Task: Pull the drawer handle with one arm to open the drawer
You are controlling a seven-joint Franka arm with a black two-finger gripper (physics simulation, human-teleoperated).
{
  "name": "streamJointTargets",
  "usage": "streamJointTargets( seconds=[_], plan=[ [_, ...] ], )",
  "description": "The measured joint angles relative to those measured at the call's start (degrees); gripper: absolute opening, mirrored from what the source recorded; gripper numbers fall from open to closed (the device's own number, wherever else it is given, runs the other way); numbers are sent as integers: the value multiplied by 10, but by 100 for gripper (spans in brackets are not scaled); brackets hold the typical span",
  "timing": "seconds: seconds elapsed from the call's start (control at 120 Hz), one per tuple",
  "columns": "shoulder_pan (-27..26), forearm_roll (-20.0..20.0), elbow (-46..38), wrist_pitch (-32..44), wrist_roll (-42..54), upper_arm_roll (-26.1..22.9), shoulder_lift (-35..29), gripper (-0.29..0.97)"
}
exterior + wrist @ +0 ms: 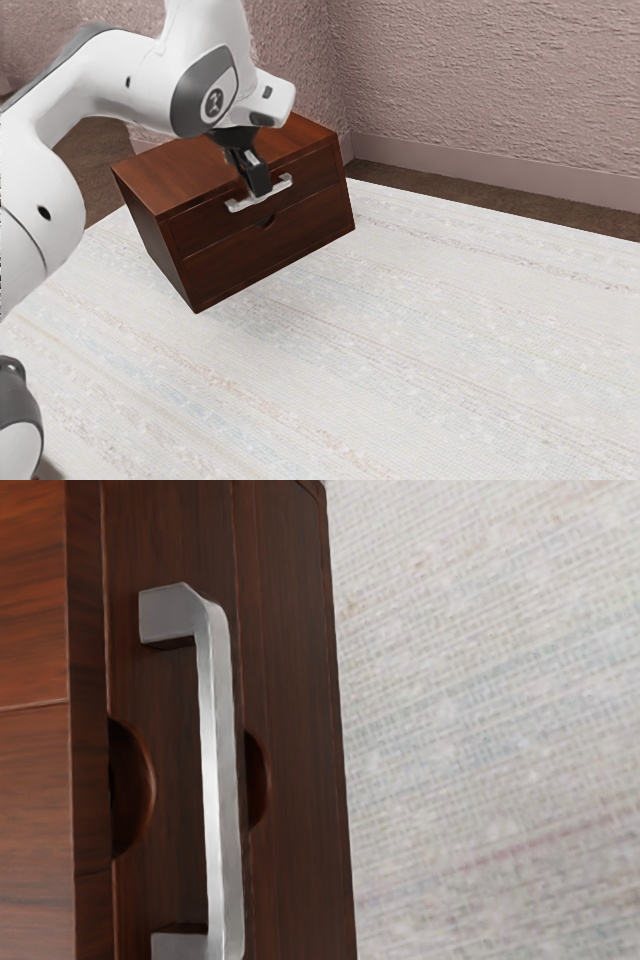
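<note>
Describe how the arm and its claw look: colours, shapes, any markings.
The arm has smooth, rounded white shells. A large grey joint cap near the wrist bears a small white round mark. The claw is black and blocky.

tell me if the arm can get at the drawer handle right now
Probably yes: the gripper is right at the silver handle on the drawer front, and nothing stands between them.
</note>
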Motion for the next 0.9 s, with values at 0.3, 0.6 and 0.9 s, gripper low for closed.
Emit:
streamJointTargets(
  seconds=[0.3, 0.6, 0.9],
  plan=[
    [11, 29, -38, 10, -46, -45, -47, 68],
    [147, 167, -150, 40, -103, -235, -120, 68],
    [152, 186, -141, 61, -143, -238, -98, 68]
  ],
)
